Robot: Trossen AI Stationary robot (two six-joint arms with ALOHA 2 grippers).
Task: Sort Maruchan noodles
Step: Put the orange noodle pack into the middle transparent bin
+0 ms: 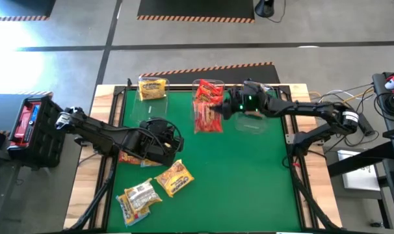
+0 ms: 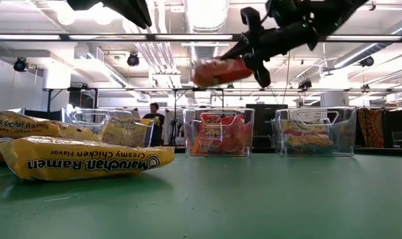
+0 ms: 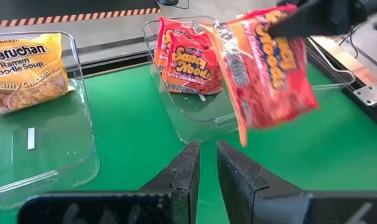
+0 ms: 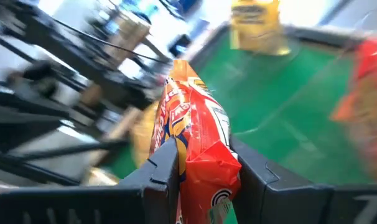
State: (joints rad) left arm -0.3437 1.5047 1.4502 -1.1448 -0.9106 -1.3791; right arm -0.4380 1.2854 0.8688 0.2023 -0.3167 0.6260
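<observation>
Right jaws clamped on red packet (image 1: 209,117) above middle bin (image 1: 210,88); yellow packets (image 1: 174,177) nearby

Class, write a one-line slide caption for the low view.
Right gripper holds a red noodle packet above the middle clear bin.

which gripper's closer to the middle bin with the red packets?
Right. The right gripper hangs over the middle bin, shut on a red packet. The left gripper is shut and empty, out over the mat nearer the loose yellow packets.
</observation>
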